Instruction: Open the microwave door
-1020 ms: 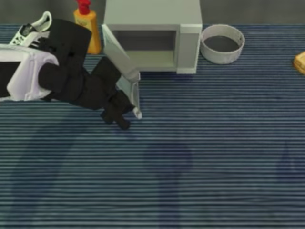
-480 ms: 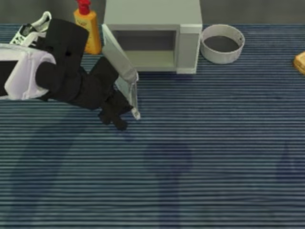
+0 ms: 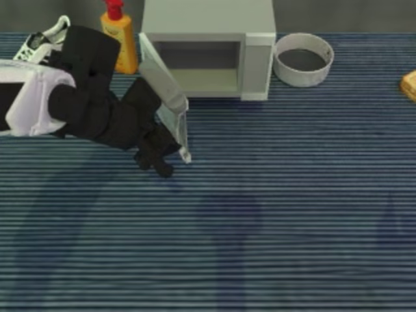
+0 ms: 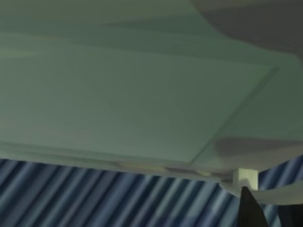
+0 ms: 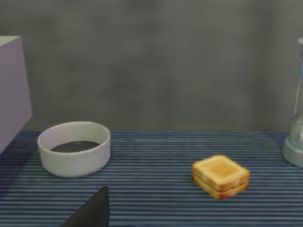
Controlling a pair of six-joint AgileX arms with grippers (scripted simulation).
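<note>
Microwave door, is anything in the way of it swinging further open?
Nothing loose visible. The microwave door stands ajar, left gripper at its handle end. The left arm itself fills the space beside it, with a yellow bottle behind.

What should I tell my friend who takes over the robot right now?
Left gripper: at the free edge of the microwave door, by its handle; its grip is hidden.
Right arm: out of the top view, parked near the bowl and toast.
Done: the door is swung well out from the microwave, cavity showing.
Left: probably pull it a bit wider, then let go and back away.
</note>
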